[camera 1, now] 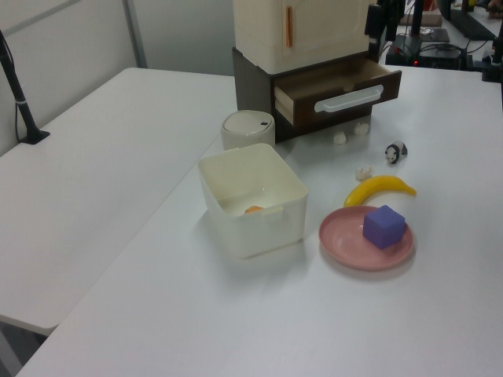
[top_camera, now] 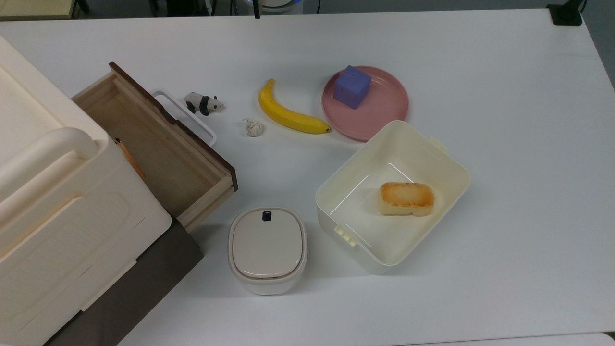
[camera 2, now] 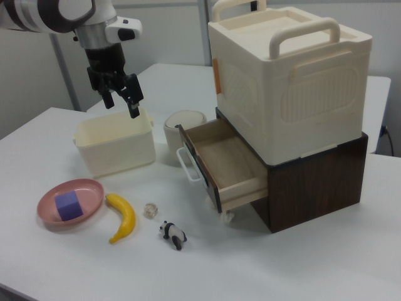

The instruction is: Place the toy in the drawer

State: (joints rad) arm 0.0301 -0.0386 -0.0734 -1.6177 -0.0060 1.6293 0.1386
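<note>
White and grey arm segments, black gripper (camera 2: 121, 100) with seemingly dark fingers

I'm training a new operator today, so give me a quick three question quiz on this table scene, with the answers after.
1. True or false: the panda already lies inside the drawer.
2. What sits on the pink plate? A) banana B) purple cube C) paper ball
3. In the right view, is the end effector holding anything?

Key
1. False. The panda stands on the table, beside the drawer's white handle, and the drawer is open.
2. B. The cube is on the plate; the banana and paper ball lie on the table.
3. No. It hangs open and empty high up, away from the tub.
</note>
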